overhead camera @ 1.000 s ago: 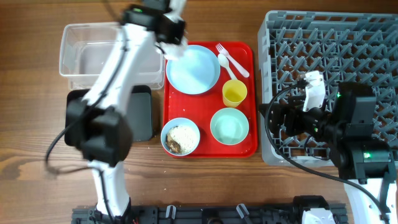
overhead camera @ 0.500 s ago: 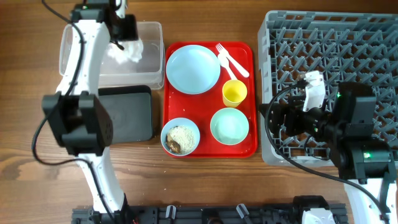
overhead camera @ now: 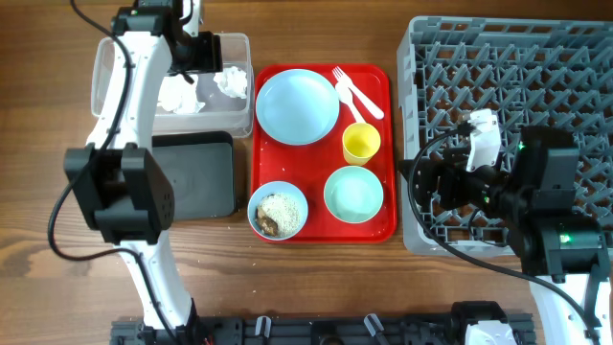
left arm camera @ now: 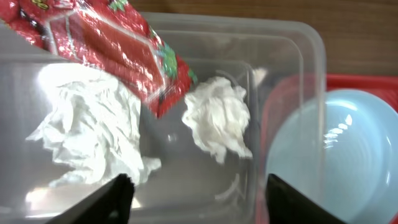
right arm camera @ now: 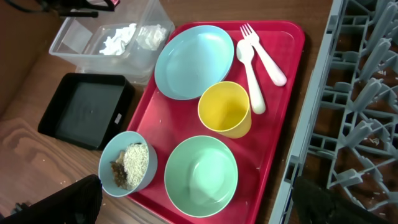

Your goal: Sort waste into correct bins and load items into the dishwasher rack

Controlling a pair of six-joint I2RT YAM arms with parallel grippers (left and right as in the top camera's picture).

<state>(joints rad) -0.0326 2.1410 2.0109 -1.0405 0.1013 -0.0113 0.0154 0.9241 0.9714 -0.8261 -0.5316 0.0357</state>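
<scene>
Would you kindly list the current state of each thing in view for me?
Left tool, open, above clear tub.
Right tool, open.
Napkins, crumpled, inside clear tub.
Red wrapper, over napkins, not gripped.
Black tray, empty.
Plate, empty.
Yellow cup, upright, empty.
Green bowl, upright, empty.
Blue bowl, holding rice and scraps.
Fork and spoon, lying flat.
Rack, no dishes visible.

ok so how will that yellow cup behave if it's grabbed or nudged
The yellow cup looks empty and plastic, so probably light and slightly squeezable. It stands upright on the smooth red tray, so a side push would likely slide or tip it. Tipped over, its round wall could roll.
</scene>
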